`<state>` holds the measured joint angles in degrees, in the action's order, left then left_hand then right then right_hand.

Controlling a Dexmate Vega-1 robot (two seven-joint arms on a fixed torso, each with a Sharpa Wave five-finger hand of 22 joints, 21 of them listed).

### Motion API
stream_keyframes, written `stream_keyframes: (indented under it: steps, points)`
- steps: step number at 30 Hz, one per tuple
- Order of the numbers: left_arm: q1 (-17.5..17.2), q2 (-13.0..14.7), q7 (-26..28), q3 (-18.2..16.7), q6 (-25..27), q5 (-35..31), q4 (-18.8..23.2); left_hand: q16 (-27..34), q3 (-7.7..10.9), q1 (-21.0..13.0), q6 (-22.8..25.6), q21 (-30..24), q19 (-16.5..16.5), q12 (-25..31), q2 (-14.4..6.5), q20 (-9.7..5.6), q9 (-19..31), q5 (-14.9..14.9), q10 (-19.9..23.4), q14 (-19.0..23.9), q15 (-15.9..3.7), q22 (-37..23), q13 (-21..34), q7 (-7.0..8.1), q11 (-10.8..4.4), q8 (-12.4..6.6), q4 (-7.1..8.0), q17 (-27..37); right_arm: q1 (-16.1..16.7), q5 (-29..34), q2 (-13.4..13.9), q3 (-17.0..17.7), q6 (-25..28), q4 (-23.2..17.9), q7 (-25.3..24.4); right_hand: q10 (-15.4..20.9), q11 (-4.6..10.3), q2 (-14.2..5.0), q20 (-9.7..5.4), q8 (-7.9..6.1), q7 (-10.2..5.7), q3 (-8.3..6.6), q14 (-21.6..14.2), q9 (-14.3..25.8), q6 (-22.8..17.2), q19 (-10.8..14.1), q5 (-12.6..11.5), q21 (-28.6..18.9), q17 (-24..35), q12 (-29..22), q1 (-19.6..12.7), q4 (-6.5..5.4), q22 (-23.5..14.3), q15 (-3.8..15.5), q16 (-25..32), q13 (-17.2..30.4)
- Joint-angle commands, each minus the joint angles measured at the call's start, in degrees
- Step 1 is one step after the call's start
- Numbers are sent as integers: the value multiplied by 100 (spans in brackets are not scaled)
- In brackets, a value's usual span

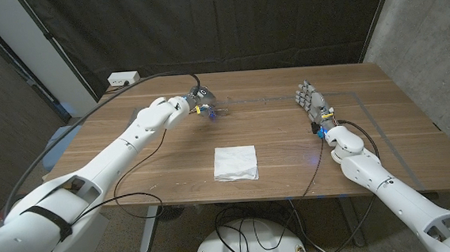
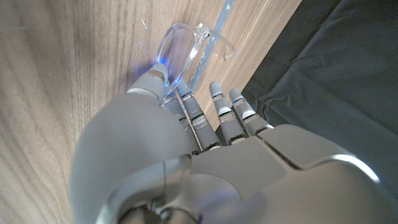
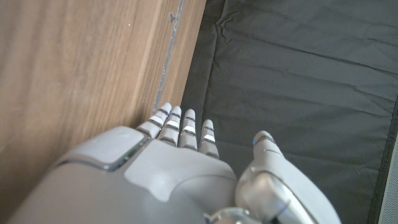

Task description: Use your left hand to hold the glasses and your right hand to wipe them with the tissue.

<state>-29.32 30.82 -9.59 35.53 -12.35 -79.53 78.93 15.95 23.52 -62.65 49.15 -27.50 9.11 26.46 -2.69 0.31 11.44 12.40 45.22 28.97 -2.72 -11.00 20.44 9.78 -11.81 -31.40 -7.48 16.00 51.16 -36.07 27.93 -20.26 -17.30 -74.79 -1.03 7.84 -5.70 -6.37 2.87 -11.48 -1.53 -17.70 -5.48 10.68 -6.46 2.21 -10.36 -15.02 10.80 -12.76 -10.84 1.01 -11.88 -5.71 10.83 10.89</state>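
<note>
My left hand (image 1: 185, 106) is out at the far left-centre of the wooden table (image 1: 290, 149), smooth grey-white shell, rounded knuckles; its fingers (image 2: 189, 106) are on the glasses (image 1: 210, 105), which sit at the fingertips near the table's far edge; in the left wrist view the glasses (image 2: 183, 46) are clear plastic, one curved lens with a thin transparent arm; thumb tip and a finger close on the lens rim from either side, so I'd call it a pinch, other fingers extended straight alongside; blue glow at the contact spot; whether the frame is lifted or resting on the wood, cannot tell.

My right hand (image 1: 312, 102) is at the far right of the table, standing up on its edge, fingers straight and together, pointing to the far side; holds nothing; in the right wrist view the hand (image 3: 180, 162) shows matte white back, segmented grey fingers (image 3: 185, 134) side by side, thumb set apart, wood grain on one side, dark wrinkled curtain (image 3: 298, 81) beyond.

The tissue (image 1: 235, 163) lies flat near the table's centre, toward the near edge; white, square, soft, slightly creased; well apart from both hands, between the two arms.

Table: brown wood-grain, matte, with a thin grey tape line (image 1: 385, 142) marking a rectangle; a white power strip (image 1: 123, 79) stands at the far left corner; black cable (image 1: 146, 80) loops by my left arm.
</note>
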Motion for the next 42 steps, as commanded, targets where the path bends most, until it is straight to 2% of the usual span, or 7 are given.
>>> stream_keyframes:
  steps: [1,16,22,27,29,35,42]
  points:
    - [-83,-13,698,8,62,-196,-173,63,75,37,482,-17,128,186,-320,-56,-35,-20,352,315,-1065,-19,103,-83,1,-182,126,68,-78,23,-13,-26,18,100,28,58,20,-18,20,9,4,-17,-55,14,-48,42,26,20,11,-23,42,-22,-5,-9,26,7]
    - [-164,-179,541,-300,138,308,-192,7,144,27,634,-15,162,325,-426,-121,-45,-68,556,512,-1057,-19,199,-183,41,-219,149,98,-222,41,-74,-67,30,248,89,65,14,-17,26,11,2,-21,-58,14,-56,40,27,26,6,-21,53,-28,-5,-5,24,7]
    - [-228,-321,450,-542,183,812,-187,-81,112,228,610,-5,137,345,-448,-101,-36,-120,498,502,-1022,-27,252,-282,40,-206,301,107,-276,70,-87,-83,41,278,84,65,-3,-18,31,12,5,-25,-55,14,-56,42,26,27,4,-20,54,-29,-6,-6,21,7]
    - [-317,-476,322,-748,354,1217,-121,-113,133,260,623,-3,133,377,-479,-86,-10,-126,526,517,-1037,-29,277,-330,43,-226,332,117,-289,140,-56,-104,70,232,33,68,7,-20,36,15,13,-31,-57,15,-53,44,25,29,1,-19,50,-27,-6,-12,19,8]
    - [-374,-541,280,-831,456,1365,-63,-136,163,241,607,1,120,410,-501,-64,31,-124,568,520,-1042,-31,296,-423,50,-250,322,125,-281,196,-25,-119,106,175,-22,74,5,-20,41,14,16,-35,-54,15,-56,39,23,32,-1,-21,44,-23,-6,-24,17,8]
    - [-550,-726,20,-1094,688,1947,124,-142,211,221,609,-4,129,472,-532,-18,100,-120,616,591,-1039,-32,338,-510,64,-306,315,160,-191,355,125,-153,237,-93,-183,73,13,-25,40,16,8,-50,-45,15,-54,30,20,38,-8,-19,22,-8,-6,-14,10,8]
    - [-676,-886,-447,-1384,886,2746,274,-185,249,231,557,-5,115,497,-545,23,129,-136,551,586,-998,-36,381,-553,125,-319,326,192,37,847,554,-247,660,-820,-622,100,24,-54,25,9,-3,-88,-37,15,-77,23,8,45,-18,-26,-33,24,-5,-1,3,8]
